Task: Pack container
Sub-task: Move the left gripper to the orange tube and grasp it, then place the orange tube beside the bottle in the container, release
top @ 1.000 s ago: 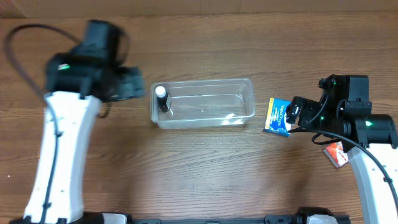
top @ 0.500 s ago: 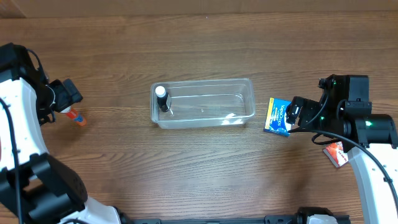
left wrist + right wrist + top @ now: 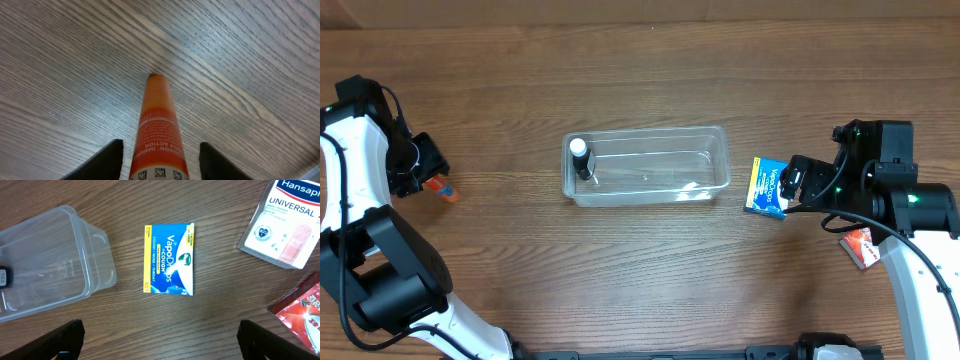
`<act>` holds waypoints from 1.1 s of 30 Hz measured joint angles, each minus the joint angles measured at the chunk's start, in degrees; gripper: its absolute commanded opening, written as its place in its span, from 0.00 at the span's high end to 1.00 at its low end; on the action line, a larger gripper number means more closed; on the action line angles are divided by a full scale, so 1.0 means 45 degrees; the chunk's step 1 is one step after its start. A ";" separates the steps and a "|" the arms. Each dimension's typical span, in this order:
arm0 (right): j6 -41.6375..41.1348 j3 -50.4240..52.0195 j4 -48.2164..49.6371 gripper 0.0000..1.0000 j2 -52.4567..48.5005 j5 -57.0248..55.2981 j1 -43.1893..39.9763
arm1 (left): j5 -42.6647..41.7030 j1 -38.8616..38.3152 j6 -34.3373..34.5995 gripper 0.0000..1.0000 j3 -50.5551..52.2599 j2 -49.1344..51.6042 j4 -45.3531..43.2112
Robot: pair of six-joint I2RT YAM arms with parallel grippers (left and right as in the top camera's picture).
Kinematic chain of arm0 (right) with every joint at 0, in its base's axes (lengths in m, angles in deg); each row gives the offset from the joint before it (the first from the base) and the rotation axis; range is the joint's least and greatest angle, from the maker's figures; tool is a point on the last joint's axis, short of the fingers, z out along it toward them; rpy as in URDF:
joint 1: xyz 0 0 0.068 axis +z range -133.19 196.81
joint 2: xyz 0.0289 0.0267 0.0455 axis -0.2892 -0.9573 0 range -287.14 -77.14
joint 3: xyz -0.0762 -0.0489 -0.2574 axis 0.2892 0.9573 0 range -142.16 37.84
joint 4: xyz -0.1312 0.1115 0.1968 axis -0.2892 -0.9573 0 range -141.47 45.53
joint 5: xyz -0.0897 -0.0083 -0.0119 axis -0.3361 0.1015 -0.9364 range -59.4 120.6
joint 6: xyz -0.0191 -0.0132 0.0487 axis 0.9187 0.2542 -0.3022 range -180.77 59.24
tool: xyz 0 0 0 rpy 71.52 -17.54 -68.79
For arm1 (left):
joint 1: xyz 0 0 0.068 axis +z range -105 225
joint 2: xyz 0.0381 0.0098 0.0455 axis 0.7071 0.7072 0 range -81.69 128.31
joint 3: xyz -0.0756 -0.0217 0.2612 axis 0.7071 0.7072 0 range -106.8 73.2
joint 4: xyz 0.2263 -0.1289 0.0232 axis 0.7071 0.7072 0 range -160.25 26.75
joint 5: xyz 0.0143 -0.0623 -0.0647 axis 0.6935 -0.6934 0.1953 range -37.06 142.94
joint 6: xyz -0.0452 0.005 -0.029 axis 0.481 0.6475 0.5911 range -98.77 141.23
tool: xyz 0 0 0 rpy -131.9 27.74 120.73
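The container is a clear, shallow plastic tub at the table's middle, and its end shows in the right wrist view. A small white-capped dark bottle stands in its left end. An orange tube stands on the wood at the far left. My left gripper is down at the tube. In the left wrist view the tube runs between the two fingers of the left gripper, with a gap on each side. My right gripper hangs open over a blue VapoDrops packet right of the tub, with bare wood between its fingers.
The VapoDrops packet lies flat beside the tub's right end. A white Hansaplast box and a red packet lie further right. The red packet shows under the right arm in the overhead view.
The left arm swung from beside the tub to the far left and came down over the orange tube. Its jaws have narrowed around the tube. The right arm has not moved.
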 measured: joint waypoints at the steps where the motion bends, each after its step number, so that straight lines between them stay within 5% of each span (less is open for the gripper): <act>1: 0.0005 0.0000 0.0000 0.01 0.0000 -0.0005 0.0000 | 0.0000 0.0000 0.0034 0.61 0.0000 0.0000 0.0005; 10: 0.0000 0.0000 -0.0005 0.00 0.0000 0.0000 0.0000 | 0.0000 0.0000 0.0024 0.96 -0.0005 0.0000 0.0097; 16: 0.0000 0.0000 0.0005 0.00 0.0000 0.0000 0.0000 | 0.0010 -0.0223 0.0034 0.96 0.0000 -0.0257 0.0520; 24: 0.0005 0.0000 0.0000 0.00 0.0000 0.0005 0.0000 | -0.0423 -0.5989 0.0986 0.96 -0.0238 -0.6149 0.2448; 27: 0.0000 0.0000 0.0000 0.00 0.0000 0.0000 0.0000 | -0.0423 -0.8961 0.2040 0.96 -0.0253 -0.6300 0.2448; 33: 0.0000 0.0000 -0.0005 0.00 0.0000 0.0233 0.0000 | 0.0019 -1.0001 0.2623 0.96 -0.0131 -0.3915 0.2147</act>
